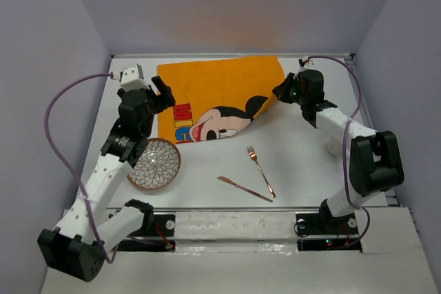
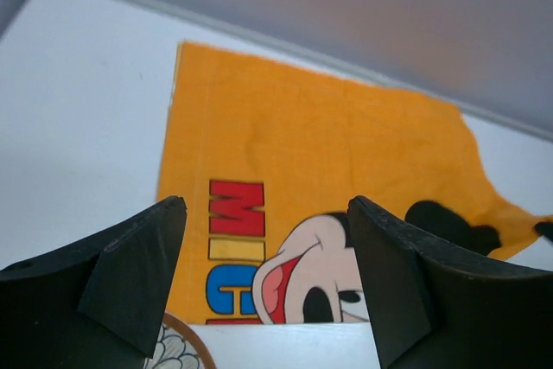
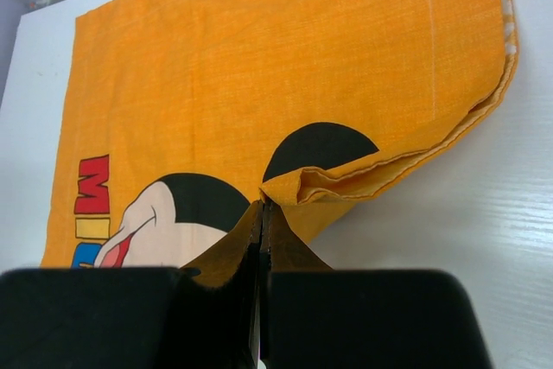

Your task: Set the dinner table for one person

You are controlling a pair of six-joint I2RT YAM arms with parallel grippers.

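Here, white dinner table (pale rim); left jaws spread, right jaws pinching orange mat.

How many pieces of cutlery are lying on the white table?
2. A copper-coloured fork lies on the near side of the orange mat; a matching knife lies just left of the fork's handle. The mat could hide more.
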